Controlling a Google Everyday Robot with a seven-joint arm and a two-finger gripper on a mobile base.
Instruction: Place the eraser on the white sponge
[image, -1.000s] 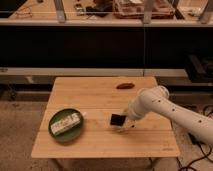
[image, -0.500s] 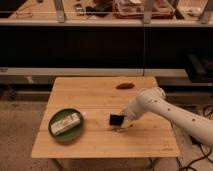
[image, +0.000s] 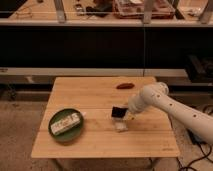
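Observation:
The eraser (image: 118, 112) is a small black block at the tip of my gripper (image: 121, 114), which reaches in from the right on the white arm. The gripper is opening above the table. The white sponge (image: 121, 128) is a small pale pad lying on the wooden table (image: 100, 142), directly below and slightly in front of the eraser. I cannot tell whether the eraser touches the sponge.
A green plate (image: 56, 133) at the table's left holds a longer whitish block with green markings (image: 66, 122). A small reddish-brown oval item (image: 125, 85) lies near the table's back edge. Dark shelving stands behind the table.
The gripper with the eraser has shifted slightly up and away from the front edge, and the white sponge now shows more plainly beneath it.

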